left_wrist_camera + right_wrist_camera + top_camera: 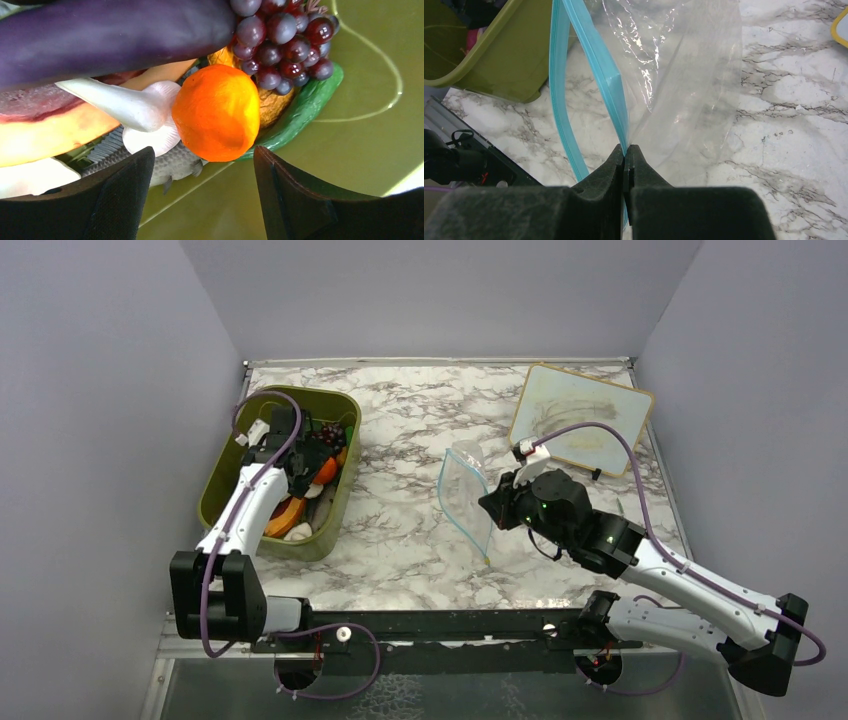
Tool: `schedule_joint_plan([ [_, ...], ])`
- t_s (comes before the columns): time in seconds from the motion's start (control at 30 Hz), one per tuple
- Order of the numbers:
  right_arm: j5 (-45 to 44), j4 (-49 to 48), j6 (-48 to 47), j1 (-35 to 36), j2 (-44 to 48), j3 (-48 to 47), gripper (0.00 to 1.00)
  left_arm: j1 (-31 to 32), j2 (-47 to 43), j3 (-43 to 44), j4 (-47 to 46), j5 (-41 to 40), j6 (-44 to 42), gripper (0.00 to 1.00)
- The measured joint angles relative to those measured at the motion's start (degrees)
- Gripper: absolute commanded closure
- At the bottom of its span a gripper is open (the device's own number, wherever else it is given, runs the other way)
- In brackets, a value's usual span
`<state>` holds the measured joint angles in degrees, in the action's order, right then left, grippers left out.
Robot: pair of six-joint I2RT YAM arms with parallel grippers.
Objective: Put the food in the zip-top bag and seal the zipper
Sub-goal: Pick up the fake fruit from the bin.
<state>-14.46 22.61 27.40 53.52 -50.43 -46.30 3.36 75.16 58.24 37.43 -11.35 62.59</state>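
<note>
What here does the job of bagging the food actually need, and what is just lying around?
Needed: food, such as the orange piece and grape bunch; zip-top bag; its blue zipper.
Lying about: green tub holding the food; white board.

Plain grey walls (440, 290) enclose a marble-patterned table (400, 540).

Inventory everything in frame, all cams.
olive-green plastic tub: 1, olive, table left
purple toy eggplant: 1, purple, in tub
toy grape bunch: 1, dark red, in tub
round orange toy piece: 1, orange, tub, beyond left fingertips
green toy vegetable: 1, green, beside grapes
clear plastic zip-top bag: 1, transparent, table centre
teal zipper strip: 1, teal, bag mouth, unsealed
framed whiteboard: 1, white, far right
marble table: 1, white-grey
left gripper: 1, black, open, in tub
right gripper: 1, black, shut on bag's zipper edge
</note>
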Motion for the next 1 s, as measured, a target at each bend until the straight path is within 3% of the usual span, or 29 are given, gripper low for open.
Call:
schedule_joint_plan([
  [0.43, 1.36, -0.35, 0.59, 0.0, 0.0, 0.31, 0.99, 0.0, 4.04, -1.9, -4.81, 2.95, 0.63, 0.28],
  [1.0, 1.79, -1.2, 1.49, 0.0, 0.48, 1.53, 0.99, 0.0, 2.91, -4.09, -6.58, 1.73, 0.46, 0.66],
])
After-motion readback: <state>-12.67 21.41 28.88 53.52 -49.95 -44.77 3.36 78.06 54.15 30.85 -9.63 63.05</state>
